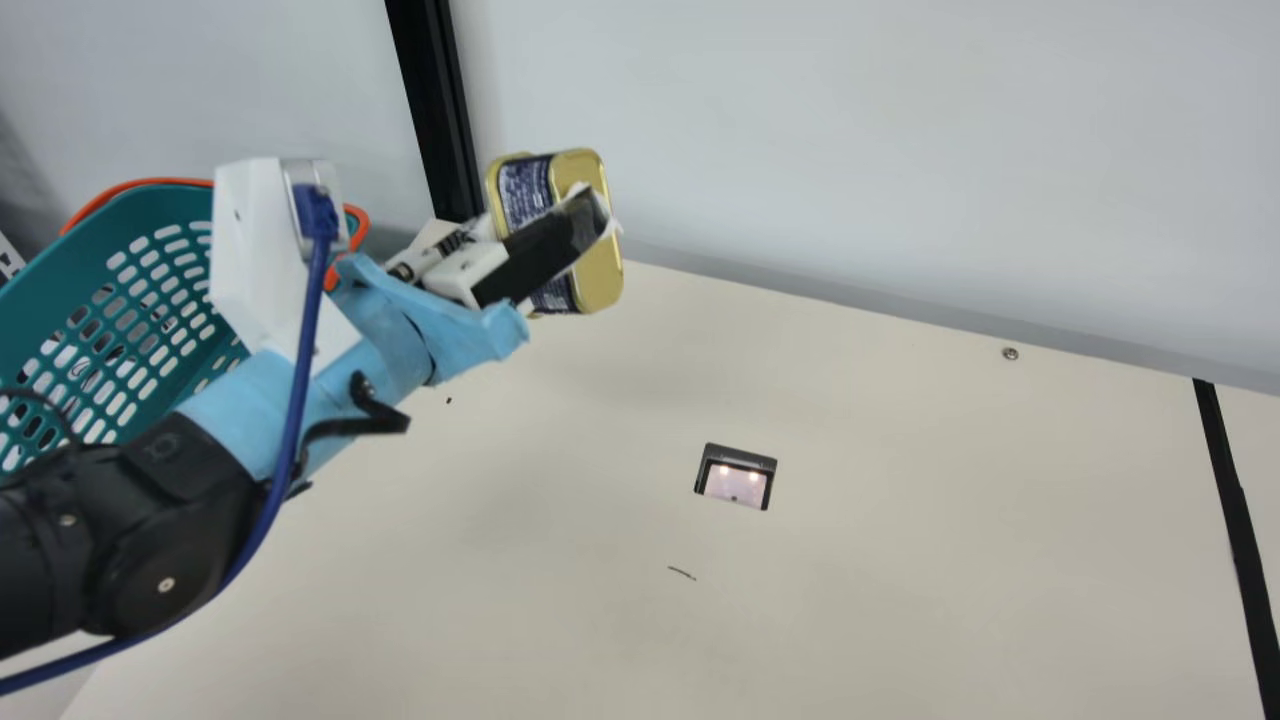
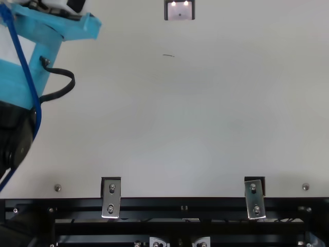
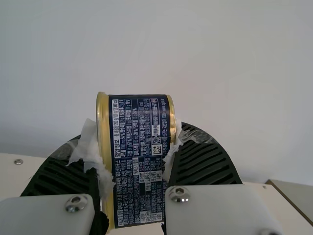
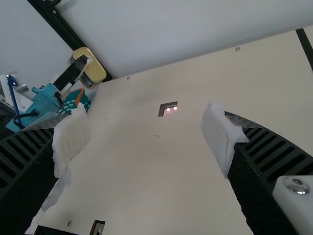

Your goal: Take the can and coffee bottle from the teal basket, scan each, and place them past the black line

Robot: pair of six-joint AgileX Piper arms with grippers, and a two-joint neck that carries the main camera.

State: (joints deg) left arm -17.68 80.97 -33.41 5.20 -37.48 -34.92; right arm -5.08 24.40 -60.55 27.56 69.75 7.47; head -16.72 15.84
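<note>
My left gripper (image 1: 555,240) is shut on the gold-and-navy can (image 1: 600,270), held up in the air to the right of the teal basket (image 1: 150,240) in the main view. In the left wrist view the can (image 3: 139,161) shows its printed navy side between the two fingers of my left gripper (image 3: 137,171). My right gripper (image 4: 146,142) stands open in the right wrist view, nothing between its fingers. The scanner window (image 1: 736,478) is lit in the tabletop, right of and below the can in the main view. The black line (image 1: 1235,510) runs at the far right.
A pale wall (image 1: 850,150) rises behind the cream table (image 1: 900,560), with a black post (image 1: 435,100) in front of it behind the basket. Metal brackets (image 2: 111,198) and a black frame (image 2: 180,204) line the table edge in the top view.
</note>
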